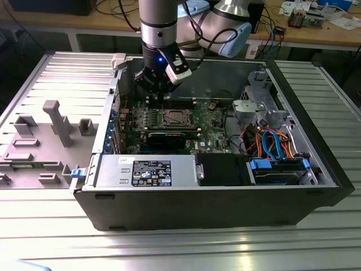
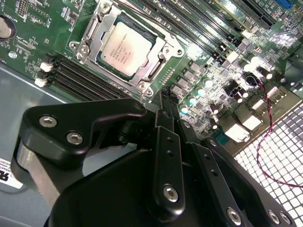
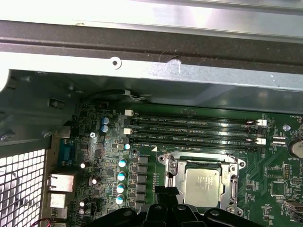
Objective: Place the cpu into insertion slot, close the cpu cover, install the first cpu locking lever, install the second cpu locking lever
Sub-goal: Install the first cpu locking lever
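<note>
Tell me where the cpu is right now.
The cpu sits in the insertion slot on the green circuit board, between two banks of memory slots; in the exterior view it lies mid-case, near the hand.

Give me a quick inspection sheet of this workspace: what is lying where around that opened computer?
Surface: ribbed metal table carrying an open computer case.
Job's things: cpu lies in the insertion slot; cpu cover lies flat around it; state of the levers unclear.
Clutter: grey moulded fixtures at the exterior view's left.
Grippers: end effector hangs over the case, near the cpu.
Cables: orange and blue bundle inside the case; thin red wire.
Surroundings: wooden benches with cables and gear.
</note>
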Available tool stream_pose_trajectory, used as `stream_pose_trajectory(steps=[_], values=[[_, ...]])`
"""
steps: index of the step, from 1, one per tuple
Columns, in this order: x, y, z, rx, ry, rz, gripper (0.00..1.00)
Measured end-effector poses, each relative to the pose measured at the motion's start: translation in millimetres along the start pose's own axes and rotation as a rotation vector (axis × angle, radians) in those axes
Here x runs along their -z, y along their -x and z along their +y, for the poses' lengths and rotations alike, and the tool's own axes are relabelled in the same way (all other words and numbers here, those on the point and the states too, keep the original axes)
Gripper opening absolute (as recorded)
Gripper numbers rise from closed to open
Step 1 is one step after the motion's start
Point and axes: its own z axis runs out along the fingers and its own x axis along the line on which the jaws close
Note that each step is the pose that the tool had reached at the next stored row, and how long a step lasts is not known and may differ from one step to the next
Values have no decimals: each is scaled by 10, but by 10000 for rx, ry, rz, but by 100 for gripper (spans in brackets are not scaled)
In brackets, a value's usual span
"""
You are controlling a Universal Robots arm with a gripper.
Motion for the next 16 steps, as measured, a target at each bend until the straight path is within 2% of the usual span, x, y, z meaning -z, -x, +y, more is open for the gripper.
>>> stream_pose_trajectory(steps=[4,5,6,13,16], values=[[0,-2,0,0,0,0,11],[1,-31,2,0,0,-1,11],[0,-71,48,0,-1,0,11],[-6,-62,188,5,0,0,11],[-7,-55,208,7,-8,1,11]])
